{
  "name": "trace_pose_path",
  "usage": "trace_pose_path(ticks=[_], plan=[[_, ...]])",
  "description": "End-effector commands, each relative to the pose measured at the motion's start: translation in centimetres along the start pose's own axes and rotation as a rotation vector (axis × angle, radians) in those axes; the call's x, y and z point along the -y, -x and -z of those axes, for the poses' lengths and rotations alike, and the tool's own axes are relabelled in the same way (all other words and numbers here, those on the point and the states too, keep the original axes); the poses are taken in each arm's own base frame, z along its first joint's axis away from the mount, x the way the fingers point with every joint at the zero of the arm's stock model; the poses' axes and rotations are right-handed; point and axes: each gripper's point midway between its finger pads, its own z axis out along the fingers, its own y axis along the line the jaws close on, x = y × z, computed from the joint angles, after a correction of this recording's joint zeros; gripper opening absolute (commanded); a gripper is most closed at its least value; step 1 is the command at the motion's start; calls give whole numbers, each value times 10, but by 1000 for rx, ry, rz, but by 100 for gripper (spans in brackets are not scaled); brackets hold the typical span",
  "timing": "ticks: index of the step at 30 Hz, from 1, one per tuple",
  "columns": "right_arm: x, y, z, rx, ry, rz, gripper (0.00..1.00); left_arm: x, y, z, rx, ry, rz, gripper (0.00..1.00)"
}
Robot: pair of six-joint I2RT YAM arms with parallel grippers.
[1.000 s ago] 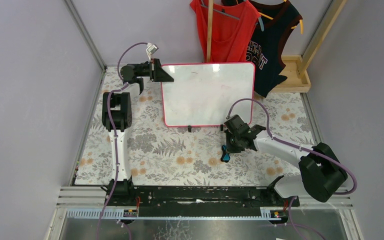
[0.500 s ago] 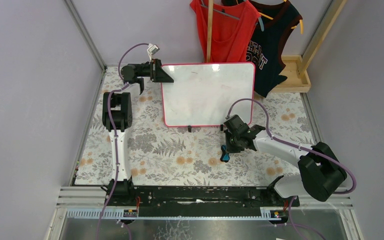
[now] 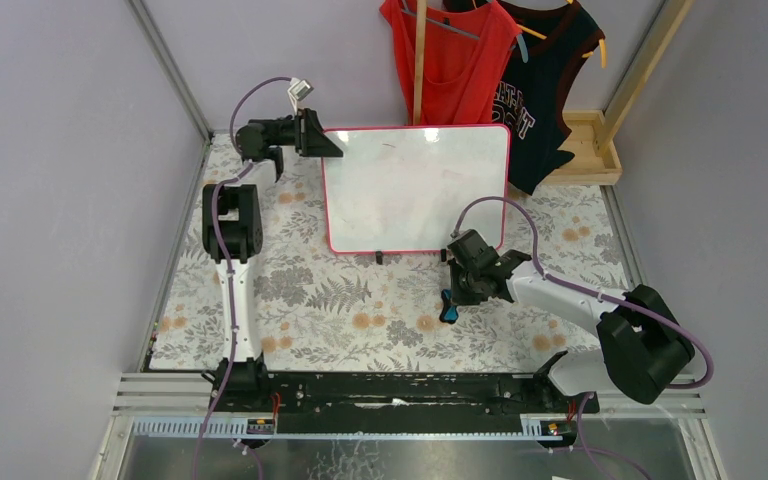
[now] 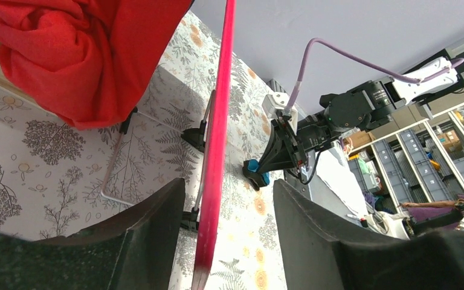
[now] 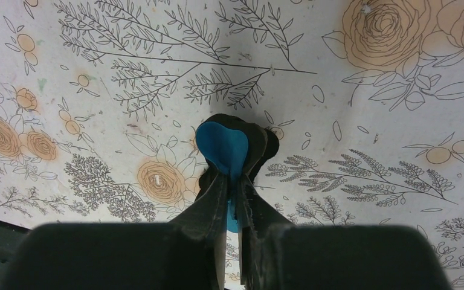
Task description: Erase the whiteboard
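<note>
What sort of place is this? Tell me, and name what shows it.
Probably a robotics lab test cell: a left arm and a right arm bolted to one rail, plain partition walls around the table, and shelves of storage bins beyond.

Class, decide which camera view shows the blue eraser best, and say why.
Right wrist: the eraser sits close at the centre, pinched in the right gripper. Top external shows only a small blue speck; left wrist, a distant blue bit.
</note>
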Motion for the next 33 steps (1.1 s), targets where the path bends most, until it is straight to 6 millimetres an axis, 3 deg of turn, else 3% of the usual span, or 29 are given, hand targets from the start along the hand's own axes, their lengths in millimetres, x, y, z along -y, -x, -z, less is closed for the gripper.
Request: trace_pose_path(ticks=[1,14,20,25,33], plan=[[-10,7,4,34,35,-4,13,-4,-3,11,-33,24,-41,56],[-11,8,7,45,32,1,12,5,32,18,-40,49,-94,59],[-9,6,7,45,27,-1,11,7,52,39,80,48,-84,59],[-10,3,5,39,33,-9,11,-17,76,69,242,111,-24,59],[-9,-1,3,37,34,-12,11,-76,73,80,309,332,82,60]])
